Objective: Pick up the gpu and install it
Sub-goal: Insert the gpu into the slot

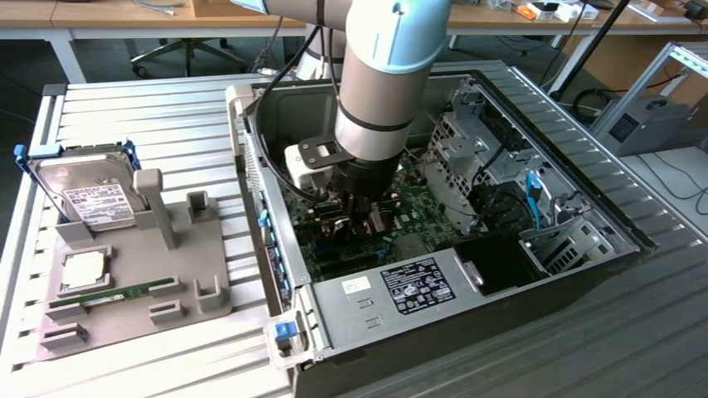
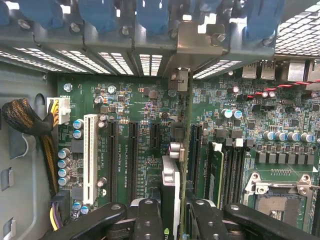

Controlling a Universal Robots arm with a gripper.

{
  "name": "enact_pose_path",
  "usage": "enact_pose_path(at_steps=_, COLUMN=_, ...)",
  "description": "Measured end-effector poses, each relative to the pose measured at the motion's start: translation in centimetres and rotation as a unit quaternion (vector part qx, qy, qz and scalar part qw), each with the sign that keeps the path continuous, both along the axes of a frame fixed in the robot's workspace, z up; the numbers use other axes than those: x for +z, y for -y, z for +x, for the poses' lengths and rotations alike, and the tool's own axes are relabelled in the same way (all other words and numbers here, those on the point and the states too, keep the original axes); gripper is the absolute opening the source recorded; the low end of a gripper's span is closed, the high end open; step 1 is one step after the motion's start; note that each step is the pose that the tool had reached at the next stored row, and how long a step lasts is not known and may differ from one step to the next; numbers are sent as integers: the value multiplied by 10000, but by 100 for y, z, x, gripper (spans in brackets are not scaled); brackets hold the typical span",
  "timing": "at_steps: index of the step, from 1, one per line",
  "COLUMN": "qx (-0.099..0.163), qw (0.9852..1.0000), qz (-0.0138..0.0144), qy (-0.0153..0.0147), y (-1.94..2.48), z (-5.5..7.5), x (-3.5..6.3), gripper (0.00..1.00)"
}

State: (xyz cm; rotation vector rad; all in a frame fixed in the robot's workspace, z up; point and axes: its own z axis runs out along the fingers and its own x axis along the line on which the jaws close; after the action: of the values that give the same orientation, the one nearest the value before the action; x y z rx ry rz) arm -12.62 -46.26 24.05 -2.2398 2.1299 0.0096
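Gripping gpu edge-on at motherboard slots — gripper part-closed on it; exterior view adds hard drive on stand.

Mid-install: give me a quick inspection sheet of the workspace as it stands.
Surface: slatted metal table, carrying open PC case and grey fixture.
Job's things: gpu on edge over the motherboard, bracket toward the rear slots; seating cannot be told.
Clutter: hard drive, memory stick and square silvery chip on the fixture.
Grippers: tool shut on gpu, inside the case.
Cables: yellow-black bundle beside the motherboard; blue cable in the case.
Surroundings: bench, office chair beyond the table.
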Motion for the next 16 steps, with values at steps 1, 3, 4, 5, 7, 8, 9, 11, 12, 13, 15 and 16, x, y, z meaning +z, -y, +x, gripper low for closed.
enact_pose_path(at_steps=1, qx=0, qw=10000, qz=0, qy=3, y=0, z=-1, x=0, gripper=27)
enact_pose_path(at_steps=3, qx=-1, qw=10000, qz=6, qy=25, y=1, z=-6, x=1, gripper=27)
enact_pose_path(at_steps=4, qx=-2, qw=10000, qz=14, qy=41, y=0, z=-7, x=1, gripper=27)
enact_pose_path(at_steps=5, qx=-1, qw=10000, qz=24, qy=68, y=0, z=-9, x=0, gripper=27)
enact_pose_path(at_steps=7, qx=0, qw=9999, qz=37, qy=122, y=0, z=-11, x=0, gripper=27)
enact_pose_path(at_steps=8, qx=-1, qw=9999, qz=43, qy=147, y=0, z=-13, x=0, gripper=27)
enact_pose_path(at_steps=9, qx=-1, qw=9999, qz=45, qy=164, y=0, z=-15, x=0, gripper=27)
enact_pose_path(at_steps=11, qx=0, qw=9998, qz=51, qy=190, y=0, z=-15, x=0, gripper=27)
enact_pose_path(at_steps=12, qx=-1, qw=9998, qz=53, qy=203, y=0, z=-16, x=0, gripper=27)
enact_pose_path(at_steps=13, qx=0, qw=9997, qz=56, qy=221, y=0, z=-17, x=0, gripper=27)
enact_pose_path(at_steps=15, qx=0, qw=9997, qz=63, qy=244, y=0, z=-16, x=0, gripper=27)
enact_pose_path(at_steps=16, qx=0, qw=9997, qz=65, qy=253, y=0, z=-17, x=0, gripper=27)
